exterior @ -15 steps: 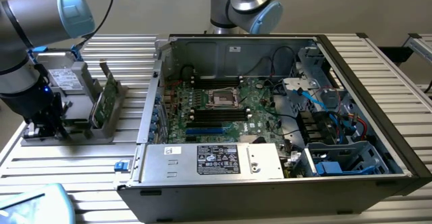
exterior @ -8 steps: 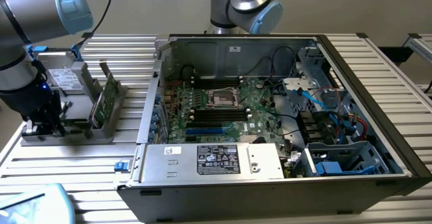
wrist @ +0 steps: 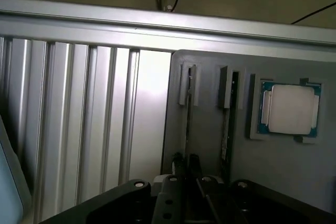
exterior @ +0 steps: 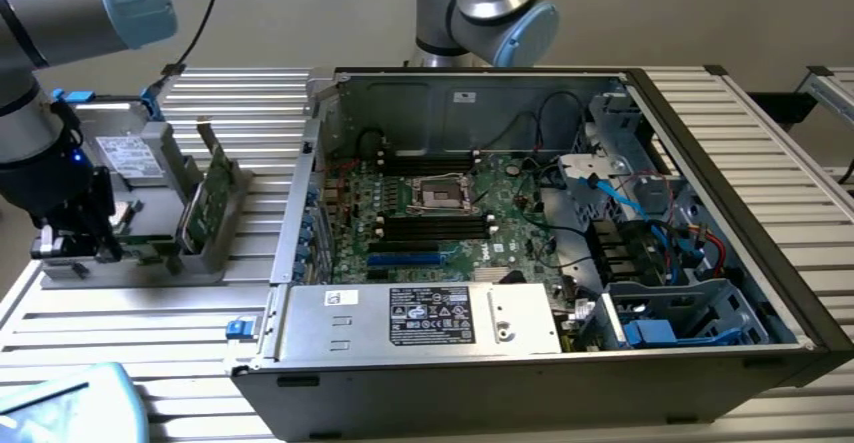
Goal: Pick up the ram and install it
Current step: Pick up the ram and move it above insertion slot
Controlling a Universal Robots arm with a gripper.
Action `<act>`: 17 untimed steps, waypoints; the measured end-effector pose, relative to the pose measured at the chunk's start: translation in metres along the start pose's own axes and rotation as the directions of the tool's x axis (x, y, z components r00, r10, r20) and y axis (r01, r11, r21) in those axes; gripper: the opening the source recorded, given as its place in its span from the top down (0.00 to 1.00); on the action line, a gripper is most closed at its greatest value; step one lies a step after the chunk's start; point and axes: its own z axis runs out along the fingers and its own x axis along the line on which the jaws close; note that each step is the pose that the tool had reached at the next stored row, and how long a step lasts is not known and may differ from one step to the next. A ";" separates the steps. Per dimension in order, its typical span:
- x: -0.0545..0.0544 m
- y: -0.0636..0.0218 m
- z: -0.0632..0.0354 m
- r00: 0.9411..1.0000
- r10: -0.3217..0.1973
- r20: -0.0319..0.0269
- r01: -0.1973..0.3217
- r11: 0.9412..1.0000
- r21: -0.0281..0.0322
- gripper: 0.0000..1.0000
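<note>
Bench note: we are finding the gripper [exterior: 74, 248] sitting low over the grey holder block [exterior: 147, 268], at the holder's end toward the exterior view's left. In the wrist view the gripper [wrist: 187, 163] is hanging directly over one of the two narrow slots in the holder.

The ram [wrist: 188, 119] is standing on edge in that slot, the one farther from the holder's square recess. Its thin edge is running in between the two dark fingers [wrist: 178, 162]. The fingers are drawn almost together and are pinching the ram from both flat sides. The ram is sitting down in its slot in the holder.

A second stick [wrist: 226, 129] is resting in the holder's other slot, just beside the first. The processor chip [wrist: 290, 109] is lying flat in the recess, next to that second slot.

An open computer case [exterior: 400, 393] is standing just beside the holder, toward the exterior view's right, with its motherboard [exterior: 454, 213] facing up. The ribbed aluminium table [exterior: 134, 323] is carrying the holder.
</note>
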 end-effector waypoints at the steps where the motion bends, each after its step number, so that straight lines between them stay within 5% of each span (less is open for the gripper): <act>1: 0.000 0.0002 -0.0032 1.000 0.000 0.000 0.000 1.000 0.000 0.86; 8: 0.000 -0.0020 -0.0320 1.000 0.000 0.002 0.000 1.000 0.000 0.86; 17: 0.001 -0.0255 -0.0658 1.000 -0.008 0.018 0.008 1.000 -0.002 0.86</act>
